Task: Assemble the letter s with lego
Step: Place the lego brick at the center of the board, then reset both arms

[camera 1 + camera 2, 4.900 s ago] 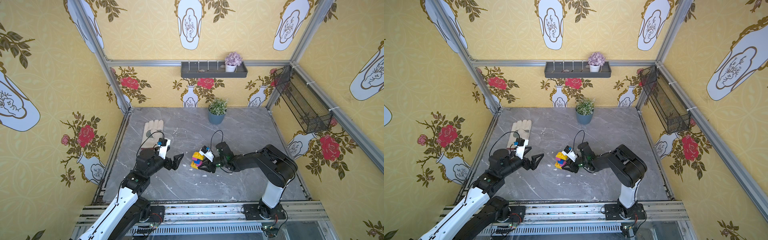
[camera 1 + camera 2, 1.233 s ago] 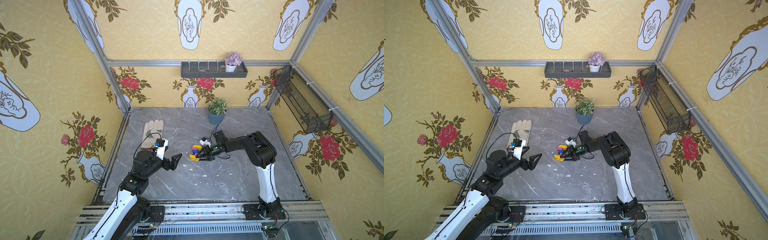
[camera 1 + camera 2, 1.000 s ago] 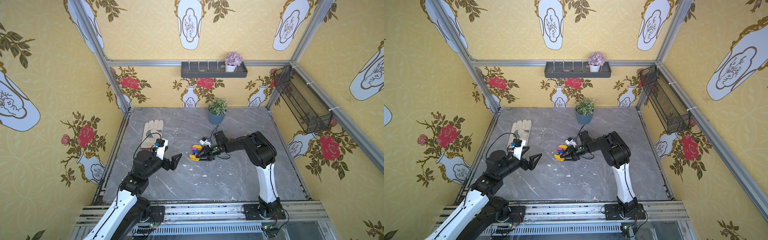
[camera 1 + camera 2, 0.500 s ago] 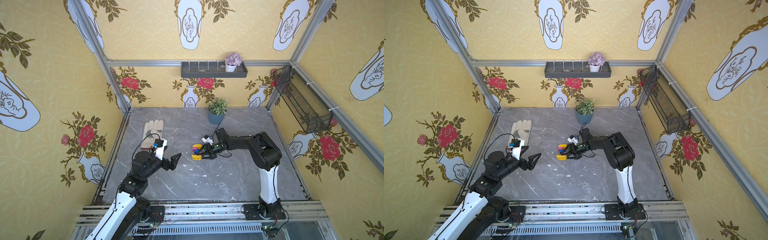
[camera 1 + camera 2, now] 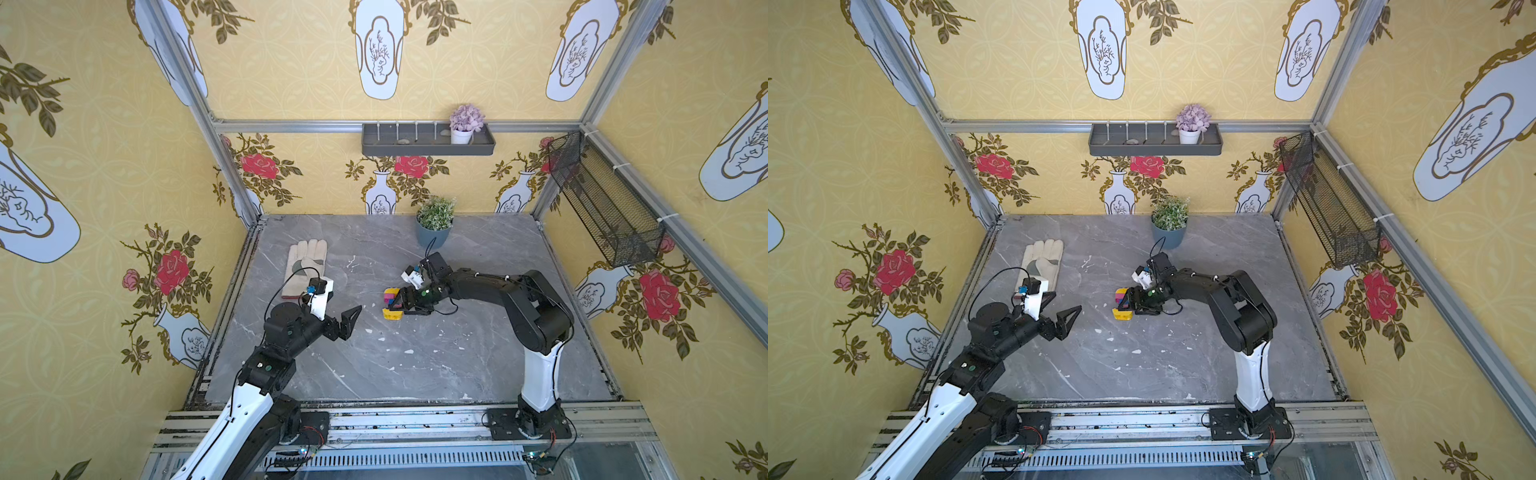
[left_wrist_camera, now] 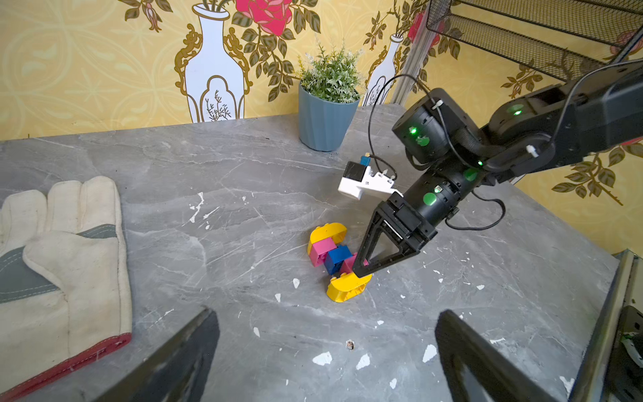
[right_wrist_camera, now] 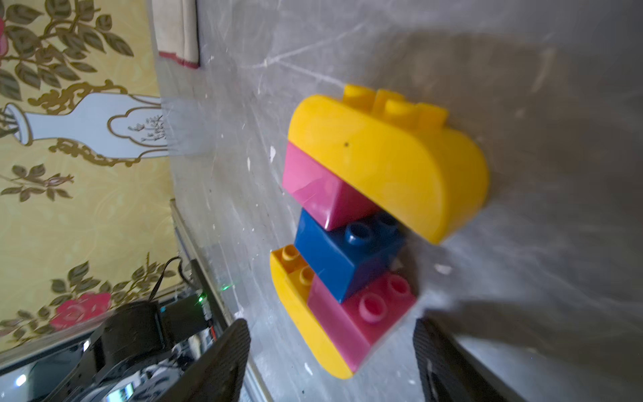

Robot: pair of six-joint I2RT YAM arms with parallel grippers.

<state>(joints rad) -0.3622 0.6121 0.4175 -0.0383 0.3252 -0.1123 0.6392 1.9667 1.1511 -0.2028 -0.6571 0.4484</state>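
Note:
The letter s (image 5: pixel 390 304) lies flat on the grey table, seen in both top views (image 5: pixel 1121 305). Its lego bricks are joined: a yellow bar (image 7: pixel 382 167), a pink square (image 7: pixel 313 188), a blue square (image 7: pixel 341 257), a second pink square (image 7: pixel 358 313) and a yellow bar (image 7: pixel 295 309). My right gripper (image 7: pixel 330 323) is open. Its fingers stand on either side of the pink-and-yellow end, with gaps on both sides. In the left wrist view the right gripper (image 6: pixel 362 268) hangs low over that end. My left gripper (image 5: pixel 343 309) is open and empty, to the left of the letter.
A pale work glove (image 5: pixel 305 266) with a red cuff lies at the back left. A potted plant (image 5: pixel 434 224) stands near the back wall, behind the right arm. A wire basket (image 5: pixel 602 208) hangs on the right wall and a shelf (image 5: pixel 428 141) on the back wall.
My right gripper's jaws have spread apart and let go of the letter, which now rests on the table. The left arm has barely moved.

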